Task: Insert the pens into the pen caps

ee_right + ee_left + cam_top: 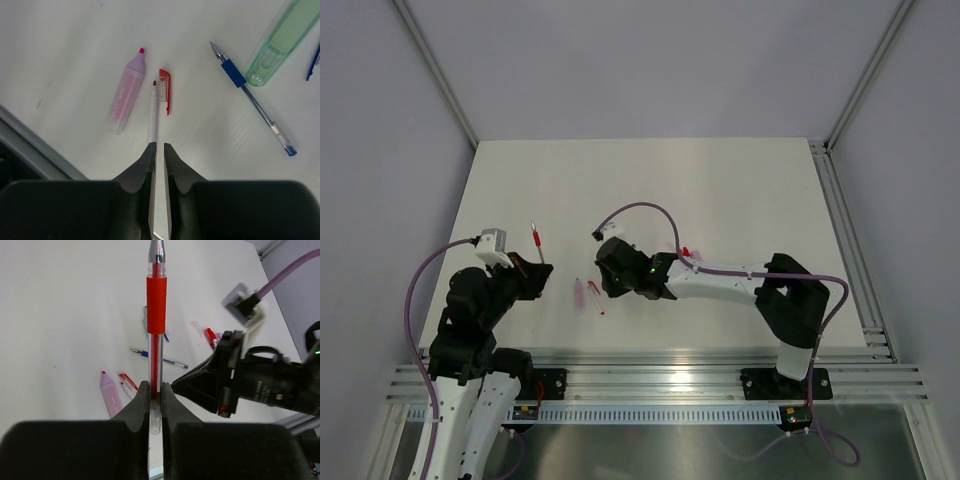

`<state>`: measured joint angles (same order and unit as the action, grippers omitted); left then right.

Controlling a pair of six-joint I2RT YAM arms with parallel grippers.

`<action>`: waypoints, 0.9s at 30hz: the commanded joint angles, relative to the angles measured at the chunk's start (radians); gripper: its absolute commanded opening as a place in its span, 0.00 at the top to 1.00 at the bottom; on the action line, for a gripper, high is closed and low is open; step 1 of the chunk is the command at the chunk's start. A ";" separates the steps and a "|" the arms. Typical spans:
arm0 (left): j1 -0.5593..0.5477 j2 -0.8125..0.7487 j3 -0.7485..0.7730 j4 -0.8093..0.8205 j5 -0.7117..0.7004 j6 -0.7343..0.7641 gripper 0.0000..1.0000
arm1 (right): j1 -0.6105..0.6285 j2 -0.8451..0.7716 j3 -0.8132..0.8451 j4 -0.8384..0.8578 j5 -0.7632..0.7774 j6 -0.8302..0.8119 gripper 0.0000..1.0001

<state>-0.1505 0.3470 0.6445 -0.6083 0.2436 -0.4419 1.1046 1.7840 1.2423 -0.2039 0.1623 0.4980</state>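
White laminate covers the tabletop [720,190], which is matt and plain, with pale grey walls [640,60] closing it in on three sides and ribbed aluminium rails [670,375] along the near edge where my arms are bolted. My left end effector [155,387] is clamped tight on the lower barrel of a clear red stick pen with a red rubber grip [156,305]. It is held off the surface, long axis in line with the fingers, metal tip pointing away from the wrist toward the far side. My right end effector [160,147] hangs low with its jaws a narrow slit apart and nothing between them. A white slim pen with a red tip [153,112] lies flat just ahead of it, tip pointing away. A red clip cap [165,92] lies parallel just beside that pen, and a pale pink stubby tube [125,100] lies on the pen's other side. A blue-gripped clear pen [252,97] and a pale green translucent tube [280,42] lie farther off.
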 commanded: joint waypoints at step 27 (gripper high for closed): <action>0.009 -0.006 0.026 0.024 -0.007 -0.003 1.00 | 0.006 0.373 0.376 -0.155 0.075 -0.072 0.78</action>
<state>-0.1478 0.3466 0.6460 -0.6346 0.2062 -0.4450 1.1046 2.1487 1.5684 -0.3454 0.1947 0.4450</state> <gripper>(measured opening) 0.050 0.221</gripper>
